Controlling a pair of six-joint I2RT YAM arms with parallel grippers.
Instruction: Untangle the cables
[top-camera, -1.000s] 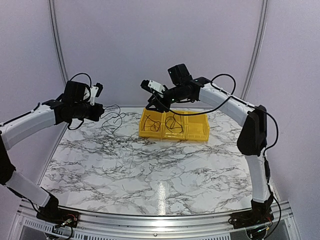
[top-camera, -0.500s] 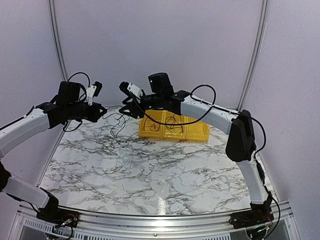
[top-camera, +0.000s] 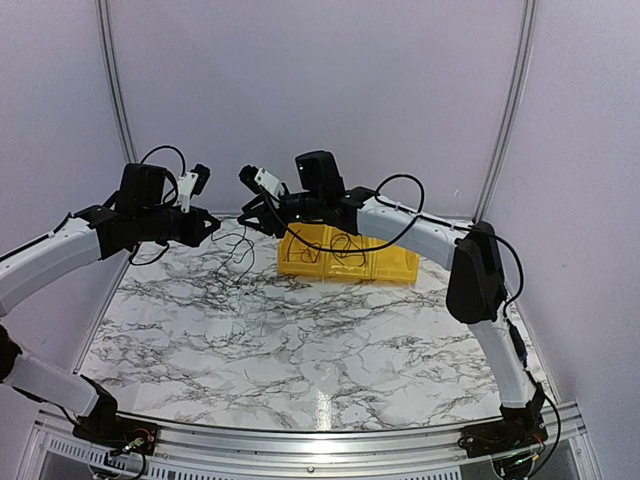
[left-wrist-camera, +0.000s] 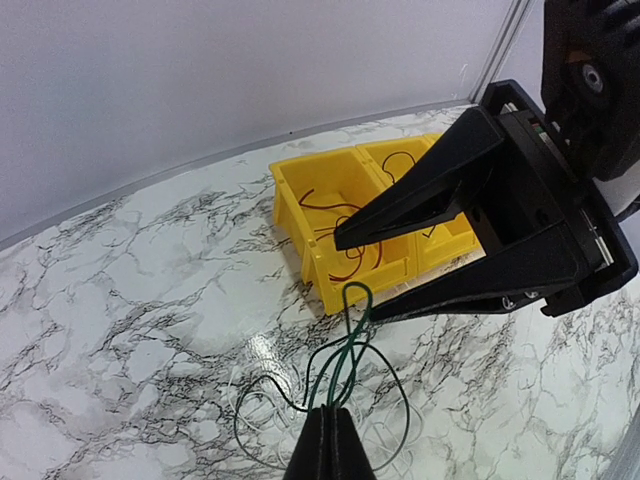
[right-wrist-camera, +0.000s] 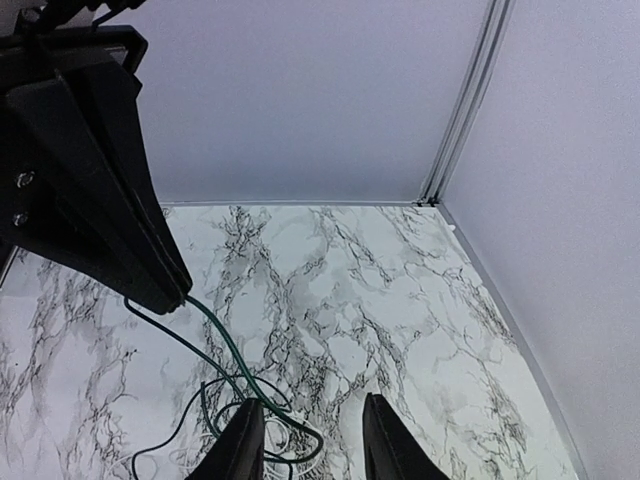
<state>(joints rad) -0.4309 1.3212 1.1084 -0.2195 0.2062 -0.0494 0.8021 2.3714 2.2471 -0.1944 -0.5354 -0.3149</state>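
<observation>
From above, the cables (top-camera: 236, 246), a loose tangle of very thin dark flexible wires, are nearly lost against the black veining of the white marble-patterned tabletop (top-camera: 300, 340), and single strands cannot be traced there. The left wrist camera shows only the tips of its own fingers, cut off by the lower edge.

The left arm reaches in from the left side, forearm roughly level and well above the table. The left gripper (left-wrist-camera: 330, 447) is pinched fully together on the upper ends of the cables. They hang from it in loops over the far left part of the marble; whether the lowest loops touch the surface is unclear.

Just right of it, the right gripper (right-wrist-camera: 312, 442) faces it with fingers partly open, gripping nothing. Some loops lie in line with the gap, but contact cannot be told.

Behind, the yellow plastic bin row (top-camera: 385, 262) holds more dark wires and is partly hidden by the right arm, which arches over from the right with its elbow high.
</observation>
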